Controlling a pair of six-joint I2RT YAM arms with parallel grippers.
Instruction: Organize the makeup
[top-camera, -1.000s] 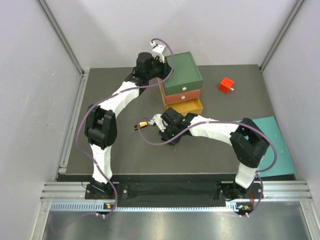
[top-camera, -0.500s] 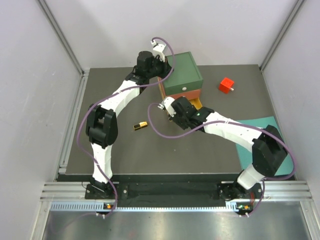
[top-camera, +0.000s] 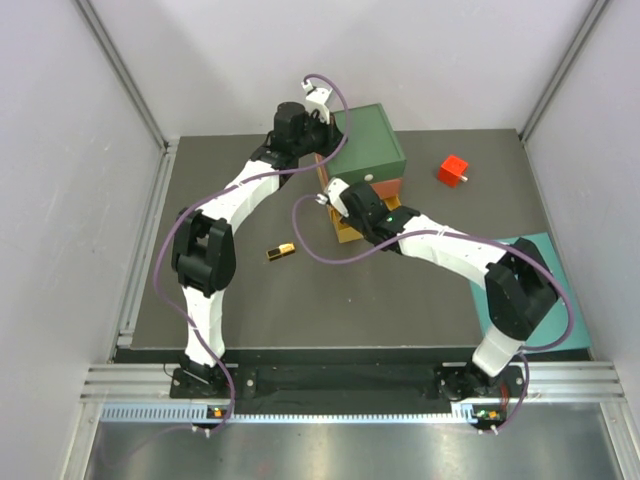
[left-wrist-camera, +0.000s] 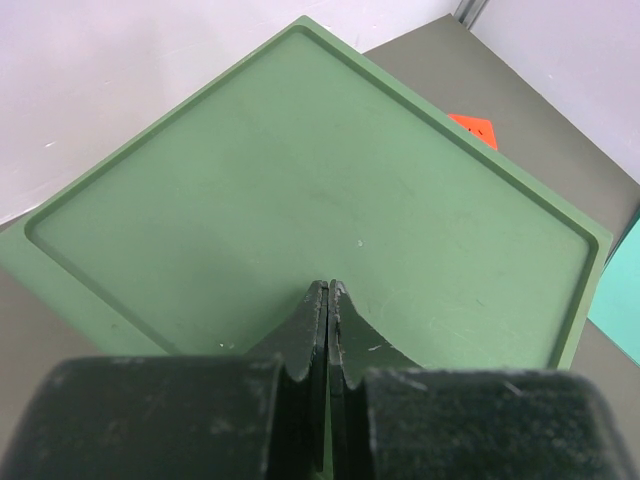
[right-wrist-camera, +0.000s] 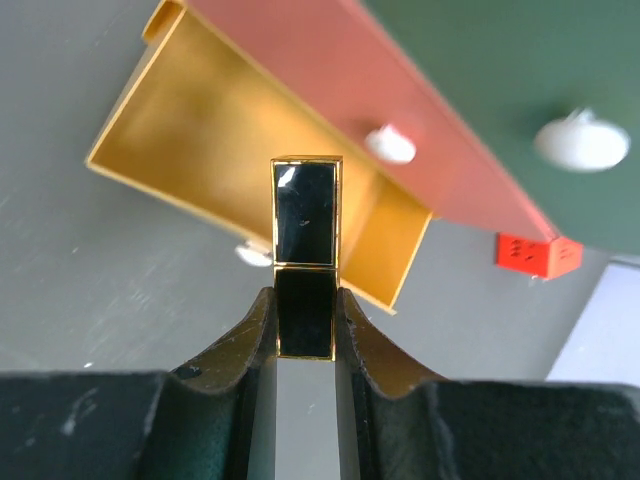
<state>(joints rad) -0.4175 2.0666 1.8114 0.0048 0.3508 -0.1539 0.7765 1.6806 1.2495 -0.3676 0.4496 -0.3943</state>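
My right gripper (right-wrist-camera: 305, 300) is shut on a gold-black rectangular case (right-wrist-camera: 305, 225), which sticks out ahead of the fingers. It hangs over the open yellow drawer (right-wrist-camera: 200, 120) of the drawer box (top-camera: 365, 145). In the top view the right gripper (top-camera: 338, 192) sits at the box's front left, above the yellow drawer (top-camera: 347, 235). A second gold-black case (top-camera: 281, 252) lies on the dark table (top-camera: 250, 300) to the left. My left gripper (left-wrist-camera: 328, 290) is shut on nothing and rests over the box's green top (left-wrist-camera: 300, 170).
A red cube (top-camera: 452, 170) stands to the right of the box. A teal mat (top-camera: 555, 290) lies at the table's right edge. The red drawer (right-wrist-camera: 330, 70) above the yellow one is closed and has a white knob (right-wrist-camera: 390, 145). Grey walls surround the table.
My right gripper has moved from beside the case on the table back and right to above the yellow drawer, carrying a gold-black case. The left arm has stayed still.
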